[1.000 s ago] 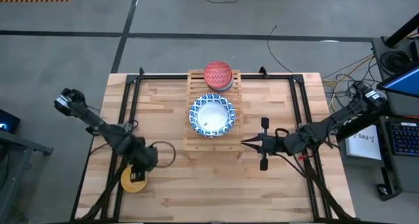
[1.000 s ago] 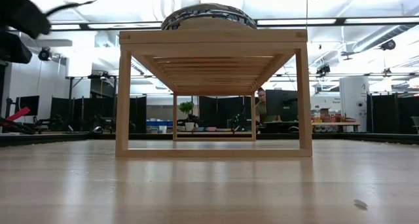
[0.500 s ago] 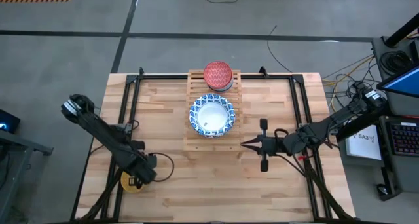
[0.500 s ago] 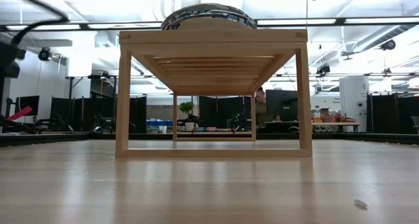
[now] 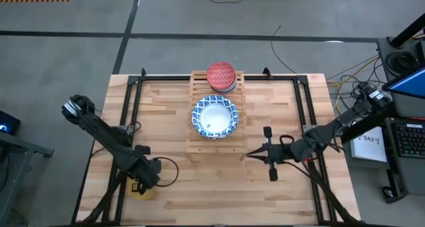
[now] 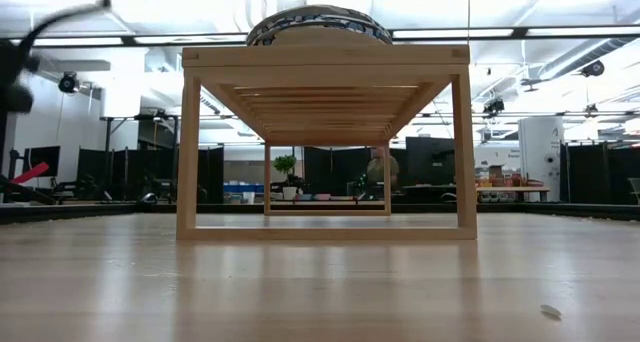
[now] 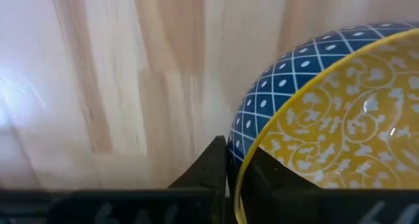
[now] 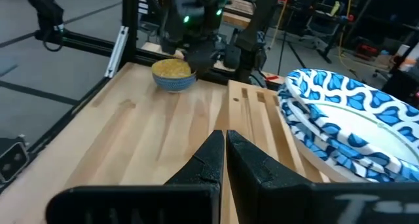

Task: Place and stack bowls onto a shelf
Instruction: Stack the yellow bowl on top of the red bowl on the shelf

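A small bowl, yellow inside with a blue latticed outer wall, stands on the table near its near left corner; the right wrist view shows the bowl from afar. My left gripper is over it and shut on its rim. The shelf stands in the table's middle. It carries stacked wide blue-patterned bowls and, at its far end, a red bowl. My right gripper is shut and empty, right of the shelf's near end. My left gripper pinches the yellow bowl's rim, one finger outside on the blue wall and one inside. The fingers come from above, pointing down. The bowl stands upright on the table.
Black rails run along the table's left and right sides. In the low view the shelf stands as an open frame with a bowl on top. A person is in the room far behind.
My left gripper has gone toward the table's near edge and down over the yellow bowl, which has shifted slightly toward the near edge and to the right. My right gripper has shifted a little toward the near edge, still shut.
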`<state>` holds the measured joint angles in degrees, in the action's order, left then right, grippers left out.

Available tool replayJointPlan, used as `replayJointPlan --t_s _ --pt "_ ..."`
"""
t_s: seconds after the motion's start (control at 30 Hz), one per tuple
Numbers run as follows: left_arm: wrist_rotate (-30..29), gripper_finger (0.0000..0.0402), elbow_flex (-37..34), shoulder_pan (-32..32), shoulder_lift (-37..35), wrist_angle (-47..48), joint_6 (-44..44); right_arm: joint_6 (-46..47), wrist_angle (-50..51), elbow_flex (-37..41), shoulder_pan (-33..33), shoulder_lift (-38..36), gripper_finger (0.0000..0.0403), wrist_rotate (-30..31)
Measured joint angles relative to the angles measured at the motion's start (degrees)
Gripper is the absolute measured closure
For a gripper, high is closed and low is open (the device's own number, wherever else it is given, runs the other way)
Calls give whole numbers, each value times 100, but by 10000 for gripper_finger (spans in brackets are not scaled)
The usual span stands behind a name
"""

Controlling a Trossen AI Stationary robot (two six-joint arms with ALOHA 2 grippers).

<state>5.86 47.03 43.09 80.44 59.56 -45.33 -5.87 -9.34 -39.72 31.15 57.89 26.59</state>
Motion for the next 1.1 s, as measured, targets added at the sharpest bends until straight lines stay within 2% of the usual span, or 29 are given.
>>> replayJointPlan --t_s 0.2,0.43,0.53,0.67,0.83,1.1 --pt "-861 398 781 -15 -702 55 -21 -13 2 0 227 50 394 37" --pt "-2832 399 2052 -258 -1518 703 -17 -31 0 0 300 151 394 39" --pt "-3648 400 2583 -648 -1730 853 -31 -19 5 0 302 155 394 39" --pt "-4089 400 3312 -1565 -1861 890 -32 -20 4 0 311 153 394 39" --pt "-3993 400 4208 -3051 -1731 877 409 -28 7 0 311 151 394 39" --pt "-2373 400 5207 -5432 -1127 887 1921 -17 48 0 311 149 394 39"
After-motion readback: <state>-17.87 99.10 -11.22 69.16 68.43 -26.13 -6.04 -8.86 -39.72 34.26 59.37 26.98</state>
